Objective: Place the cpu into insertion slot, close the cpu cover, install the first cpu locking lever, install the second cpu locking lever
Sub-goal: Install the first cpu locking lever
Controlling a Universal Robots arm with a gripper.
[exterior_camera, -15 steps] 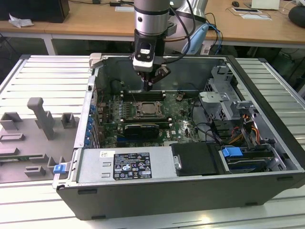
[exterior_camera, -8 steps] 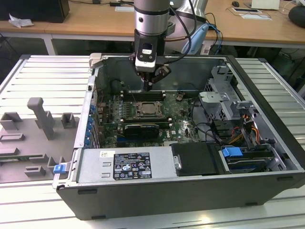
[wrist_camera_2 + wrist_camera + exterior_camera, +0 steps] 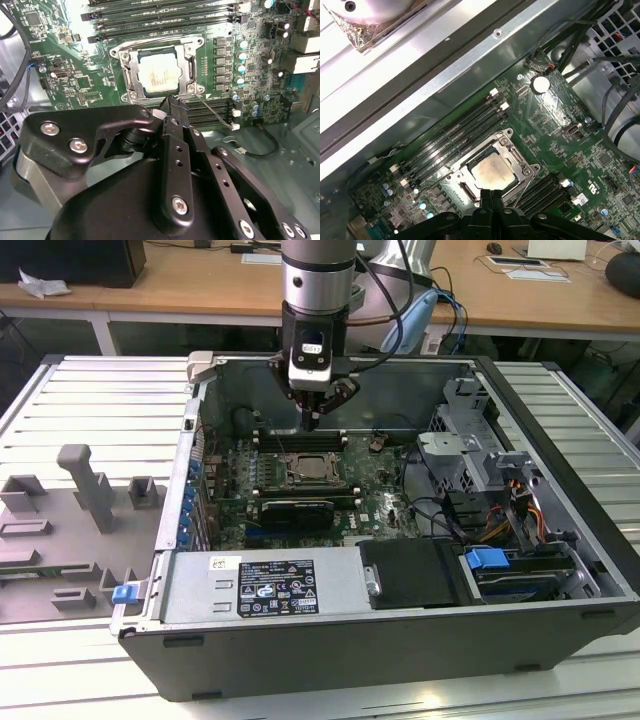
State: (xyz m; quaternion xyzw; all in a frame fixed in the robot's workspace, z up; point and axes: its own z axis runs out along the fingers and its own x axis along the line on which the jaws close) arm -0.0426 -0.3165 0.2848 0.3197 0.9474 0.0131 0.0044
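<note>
An open computer case (image 3: pixel 300 640) is laid on a grey slatted metal table (image 3: pixel 90 390). Grey plastic holders (image 3: pixel 90 495) are seen at the exterior view's left, and wooden desks (image 3: pixel 200 285) behind. The gripper (image 3: pixel 313 420) is held well above the green board (image 3: pixel 75 90), over the area of the insertion slot (image 3: pixel 142 54). Its fingers (image 3: pixel 487 200) are pressed together and nothing is gripped. The cpu (image 3: pixel 159 75) is seated in the slot, and the cpu cover (image 3: pixel 189 65) lies flat around it.
</note>
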